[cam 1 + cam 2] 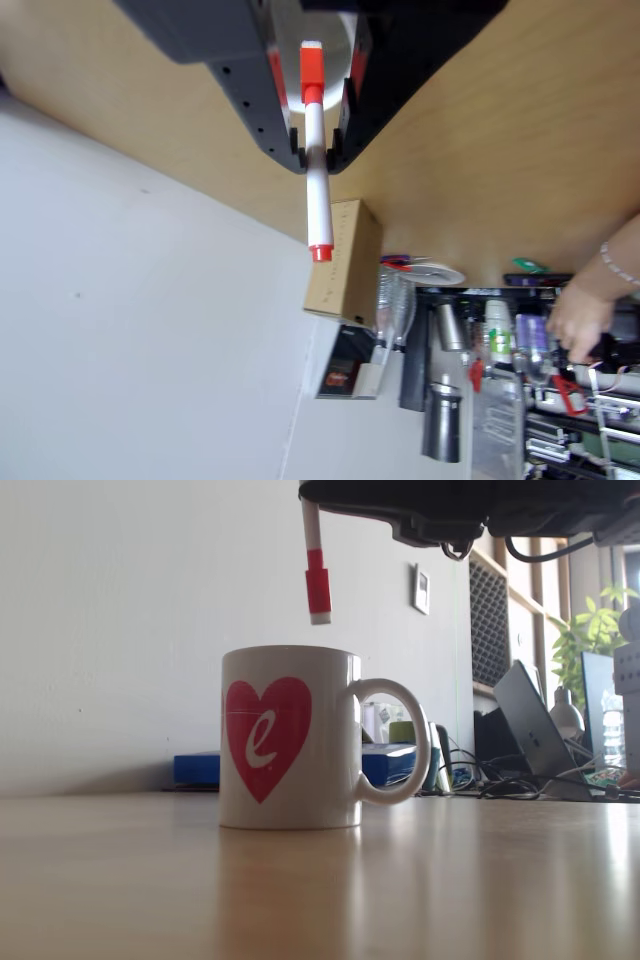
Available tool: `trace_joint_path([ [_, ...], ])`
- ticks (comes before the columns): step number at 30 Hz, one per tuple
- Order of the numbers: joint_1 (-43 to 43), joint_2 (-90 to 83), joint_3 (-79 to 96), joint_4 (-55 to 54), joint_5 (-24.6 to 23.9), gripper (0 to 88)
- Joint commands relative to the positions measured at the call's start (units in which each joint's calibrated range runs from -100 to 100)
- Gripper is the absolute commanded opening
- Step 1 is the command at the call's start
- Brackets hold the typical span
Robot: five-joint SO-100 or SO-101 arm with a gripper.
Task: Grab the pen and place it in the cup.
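The pen [318, 190] is a slim white marker with an orange-red cap, clamped across its middle by my gripper [316, 150], which is shut on it. In the fixed view the pen [317, 575] hangs cap-down from the dark gripper body [450, 510] at the top edge. Its white cap end hovers a short way above the rim of the cup [290, 740]. The cup is a white mug with a pink heart logo and its handle to the right. In the other view a white round surface [345, 40] shows behind the cap; I cannot tell whether it is the cup.
The wooden table [450, 880] is bare around the mug. A cardboard box [345, 260] stands at the table's edge by the wall. A person's hand [580, 315] reaches among bottles and clutter. A blue box [200, 768] and a laptop [535, 730] lie behind the mug.
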Motion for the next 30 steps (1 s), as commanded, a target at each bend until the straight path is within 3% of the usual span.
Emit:
trace_joint_path([
  [1,-0.66,-0.32,0.58,-2.62,0.27,0.8],
  [17,2.09,8.72,-1.50,-2.79,-0.36,0.8],
  [23,5.10,10.13,-2.77,-2.79,-5.45,0.8],
  [30,5.18,10.30,-2.22,-2.79,-6.71,0.8],
])
